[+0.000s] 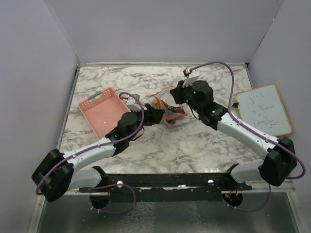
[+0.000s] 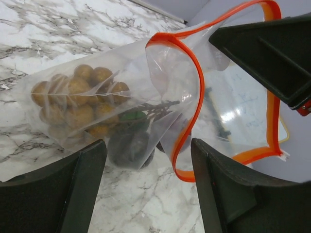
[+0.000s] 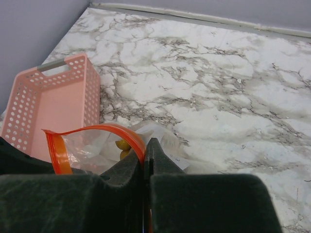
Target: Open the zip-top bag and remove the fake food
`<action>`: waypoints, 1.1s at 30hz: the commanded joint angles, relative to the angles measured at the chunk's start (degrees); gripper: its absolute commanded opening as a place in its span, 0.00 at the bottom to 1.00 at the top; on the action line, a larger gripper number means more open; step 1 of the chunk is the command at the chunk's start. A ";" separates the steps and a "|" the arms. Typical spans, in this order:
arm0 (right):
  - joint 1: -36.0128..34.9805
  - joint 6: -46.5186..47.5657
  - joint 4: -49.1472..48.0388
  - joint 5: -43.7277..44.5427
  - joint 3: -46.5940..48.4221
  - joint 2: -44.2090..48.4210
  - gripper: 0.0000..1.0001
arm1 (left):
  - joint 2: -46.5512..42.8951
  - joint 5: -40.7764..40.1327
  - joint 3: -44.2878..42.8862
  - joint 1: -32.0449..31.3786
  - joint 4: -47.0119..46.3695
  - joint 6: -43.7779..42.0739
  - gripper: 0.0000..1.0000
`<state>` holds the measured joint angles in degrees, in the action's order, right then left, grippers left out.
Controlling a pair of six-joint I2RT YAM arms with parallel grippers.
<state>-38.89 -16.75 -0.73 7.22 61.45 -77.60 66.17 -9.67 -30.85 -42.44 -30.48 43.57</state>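
The fake food [image 2: 82, 104] shows only dimly through the crinkled zip-top bag [image 2: 165, 73], right of the pink basket [image 3: 90, 92]. Your right tool [image 3: 146, 150] pinches its orange strip; your left tool [image 2: 147, 144] stands spread.

Grey-veined marble table [image 1: 194, 145] enclosed by pale lavender walls [image 1: 160, 29].

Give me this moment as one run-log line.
right hand: shut on zip-top bag at zip strip | left hand: open, facing bag mouth | mouth: open | fake food: both pieces inside bag
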 commanded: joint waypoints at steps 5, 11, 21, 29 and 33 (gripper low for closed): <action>-0.03 -1.43 -4.75 1.29 -1.31 0.98 0.01 | 5.02 -16.44 0.13 -5.21 -8.42 11.56 0.45; -0.04 -1.40 -5.01 1.06 -1.80 1.06 0.01 | 10.67 -17.84 -3.48 -7.49 -7.84 12.33 0.17; -0.04 -0.82 -4.34 1.30 -2.10 2.35 0.01 | 17.03 -17.42 -7.91 -9.59 -9.34 11.13 0.00; -0.02 1.50 -4.08 2.67 -3.68 4.14 0.01 | 9.54 -22.17 -8.94 -7.38 -2.03 1.86 0.00; -0.04 2.24 -3.68 -1.43 0.49 0.48 0.01 | 7.18 -18.39 -16.00 -0.56 4.47 -5.44 0.00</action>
<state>-38.89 -16.19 -2.68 8.27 58.04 -75.13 76.99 -28.32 -38.79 -49.23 -31.53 47.22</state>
